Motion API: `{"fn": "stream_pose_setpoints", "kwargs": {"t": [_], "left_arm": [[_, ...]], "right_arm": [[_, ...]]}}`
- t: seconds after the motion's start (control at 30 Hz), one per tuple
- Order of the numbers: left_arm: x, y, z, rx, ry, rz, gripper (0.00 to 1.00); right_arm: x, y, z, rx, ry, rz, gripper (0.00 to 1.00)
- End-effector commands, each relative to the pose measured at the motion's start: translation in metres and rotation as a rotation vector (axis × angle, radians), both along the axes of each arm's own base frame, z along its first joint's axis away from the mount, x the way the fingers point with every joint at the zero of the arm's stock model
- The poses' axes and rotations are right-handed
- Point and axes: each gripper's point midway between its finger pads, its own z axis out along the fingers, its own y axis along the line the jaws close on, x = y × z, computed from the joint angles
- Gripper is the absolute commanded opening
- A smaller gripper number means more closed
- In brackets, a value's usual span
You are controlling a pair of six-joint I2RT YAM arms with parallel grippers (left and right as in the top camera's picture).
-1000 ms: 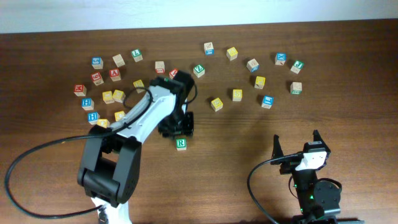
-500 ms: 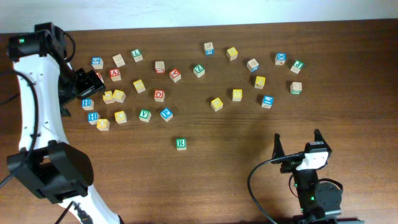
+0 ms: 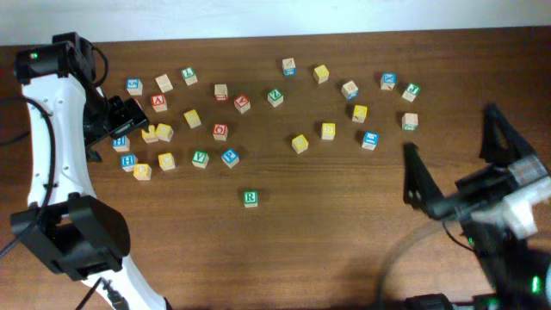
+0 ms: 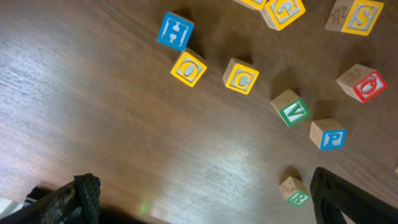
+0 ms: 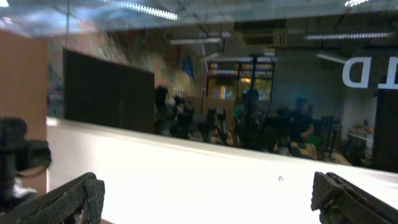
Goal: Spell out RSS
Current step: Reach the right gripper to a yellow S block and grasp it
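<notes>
The R cube, white-faced with a green R, lies alone on the brown table in front of the scattered blocks. It also shows at the bottom right of the left wrist view as the R cube, close to one finger. A yellow S cube lies at the top right of that view. My left gripper hovers open over the left cluster with nothing between its fingers; left gripper. My right gripper is raised at the right, open and empty; right gripper.
Several letter cubes are scattered across the far half of the table, among them a green V cube, a blue P cube and a yellow C cube. The right wrist view faces a white wall and a dark window.
My left arm swung from just above the R cube out to the left cluster, jaws opening wider. The R cube stayed put. My right arm lifted from its rest at the front.
</notes>
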Motion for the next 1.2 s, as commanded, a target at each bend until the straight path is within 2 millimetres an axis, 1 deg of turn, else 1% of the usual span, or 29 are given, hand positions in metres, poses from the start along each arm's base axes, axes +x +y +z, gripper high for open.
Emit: {"fn": "stream_pose_setpoints", "kwargs": {"t": [0.0,0.03,0.07,0.1,0.13,0.17,0.2,0.23,0.27,0.3,0.33,0.37,0.4,0.43,0.47,0.5,0.53,0.57,0.6,0.63,0.7,0.8,0.9,0.93,0.97,1.0,1.17], "left_arm": [[0.000,0.000,0.002,0.000,-0.006,0.003,0.99],[0.000,0.000,0.002,0.000,-0.006,0.003,0.99],[0.000,0.000,0.002,0.000,-0.006,0.003,0.99],[-0.001,0.000,0.003,0.000,-0.006,0.003,0.99],[0.000,0.000,0.003,0.001,-0.006,0.003,0.99],[0.000,0.000,0.003,0.001,-0.006,0.003,0.99],[0.000,0.000,0.002,0.000,-0.006,0.003,0.99],[0.000,0.000,0.002,0.000,-0.006,0.003,0.99],[-0.001,0.000,0.002,0.000,-0.005,0.003,0.99],[0.000,0.000,0.002,0.000,-0.006,0.003,0.99],[0.000,0.000,0.002,0.000,-0.006,0.003,0.99],[0.000,0.000,0.003,0.001,-0.006,0.003,0.99],[0.000,0.000,0.003,0.001,-0.006,0.003,0.99],[-0.001,0.000,0.003,0.000,-0.006,0.003,0.99],[-0.001,0.000,0.002,0.000,-0.005,0.003,0.99],[0.000,0.000,0.002,0.000,-0.006,0.003,0.99],[-0.001,0.000,0.003,0.000,-0.006,0.003,0.99],[0.000,0.000,0.003,0.001,-0.006,0.003,0.99],[0.000,0.000,0.002,0.000,-0.006,0.003,0.99],[0.000,0.000,0.003,0.001,-0.006,0.003,0.99],[0.000,0.000,0.003,0.001,-0.006,0.003,0.99],[0.000,0.000,0.003,0.001,-0.006,0.003,0.99],[0.000,0.000,0.002,0.000,-0.006,0.003,0.99],[0.000,0.000,0.003,0.001,-0.006,0.003,0.99],[0.000,0.000,0.003,0.001,-0.006,0.003,0.99],[0.000,0.000,0.003,0.001,-0.006,0.003,0.99],[0.000,0.000,0.003,0.001,-0.006,0.003,0.99]], "right_arm": [[0.075,0.004,0.010,-0.186,0.307,-0.023,0.98],[0.097,0.002,-0.007,-0.201,0.479,-0.032,0.98],[0.121,0.001,-0.034,-0.222,0.688,-0.032,0.98],[0.141,0.006,-0.066,-0.245,0.882,-0.006,0.98],[0.151,0.011,-0.093,-0.265,1.027,0.018,0.98],[0.164,0.020,-0.134,-0.281,1.193,0.058,0.98],[0.172,0.032,-0.153,-0.257,1.248,0.132,0.98],[0.170,0.057,-0.170,-0.186,1.327,0.295,0.98],[0.169,0.068,-0.183,-0.143,1.392,0.365,0.98],[0.174,0.078,-0.197,-0.105,1.433,0.427,0.98],[0.184,0.075,-0.230,-0.127,1.527,0.352,0.90],[0.195,0.053,-0.273,-0.116,1.682,0.033,0.89],[0.199,0.045,-0.297,-0.151,1.725,-0.121,0.90],[0.201,0.046,-0.311,-0.182,1.742,-0.177,0.89],[0.205,0.051,-0.331,-0.225,1.756,-0.245,0.85],[0.208,0.052,-0.339,-0.240,1.756,-0.290,0.85],[0.214,0.051,-0.358,-0.257,1.759,-0.360,0.83],[0.216,0.053,-0.366,-0.261,1.766,-0.360,0.80],[0.219,0.054,-0.376,-0.262,1.775,-0.358,0.67],[0.221,0.056,-0.387,-0.265,1.787,-0.357,0.65],[0.228,0.058,-0.400,-0.263,1.782,-0.355,0.65],[0.235,0.061,-0.413,-0.259,1.775,-0.349,0.66],[0.236,0.061,-0.420,-0.265,1.780,-0.354,0.63],[0.236,0.061,-0.428,-0.270,1.792,-0.356,0.63],[0.235,0.061,-0.435,-0.276,1.805,-0.358,0.58],[0.234,0.061,-0.439,-0.279,1.812,-0.360,0.53],[0.234,0.061,-0.444,-0.280,1.821,-0.357,0.53]]}}
